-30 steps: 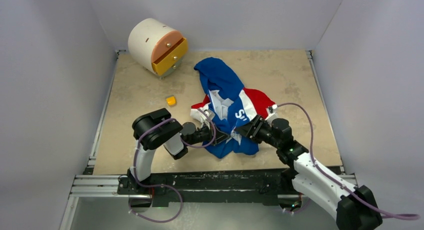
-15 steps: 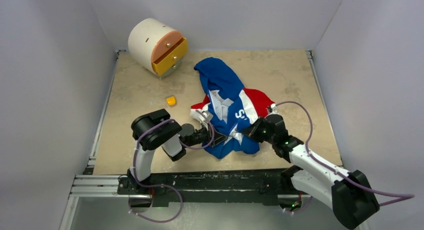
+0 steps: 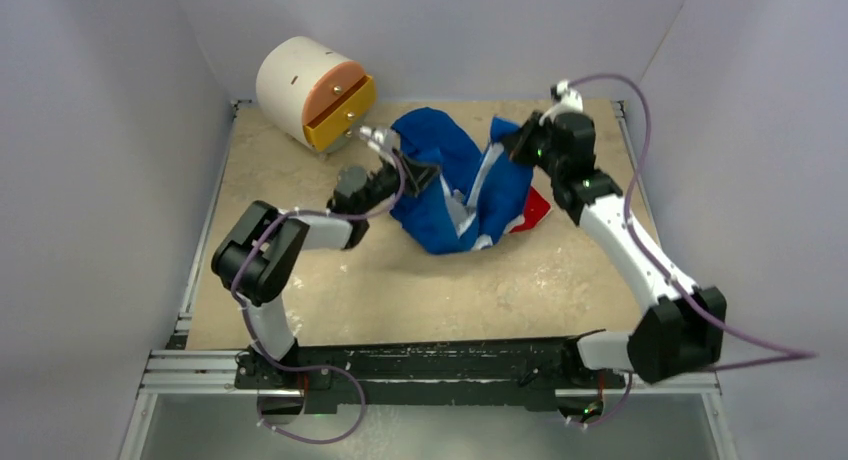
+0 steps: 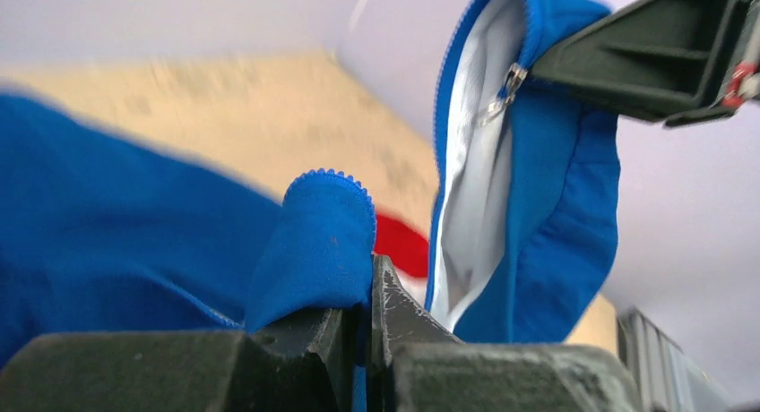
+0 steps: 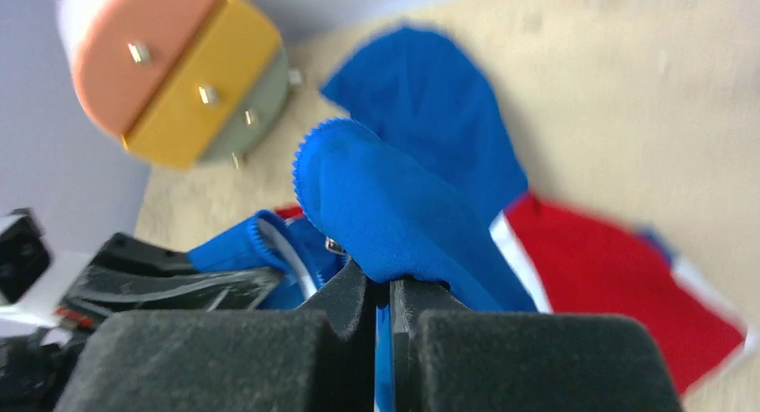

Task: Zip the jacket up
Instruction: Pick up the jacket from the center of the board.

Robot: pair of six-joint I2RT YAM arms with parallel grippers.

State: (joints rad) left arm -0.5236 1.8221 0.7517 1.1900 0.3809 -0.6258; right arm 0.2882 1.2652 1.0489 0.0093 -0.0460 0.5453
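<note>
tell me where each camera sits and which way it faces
top: above and behind the arms, looking down at the table; shows both arms, with the left gripper and right gripper on the jacket.
left wrist: on the left arm, looking out over its own shut jaws toward the right gripper.
right wrist: on the right arm, looking down over its own shut jaws toward the left gripper and drawer unit.
shared: all three show the jacket; each wrist view shows the other gripper.

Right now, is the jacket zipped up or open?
Open: the left hand and right hand each pinch a separate toothed edge of the jacket, white lining exposed.
</note>
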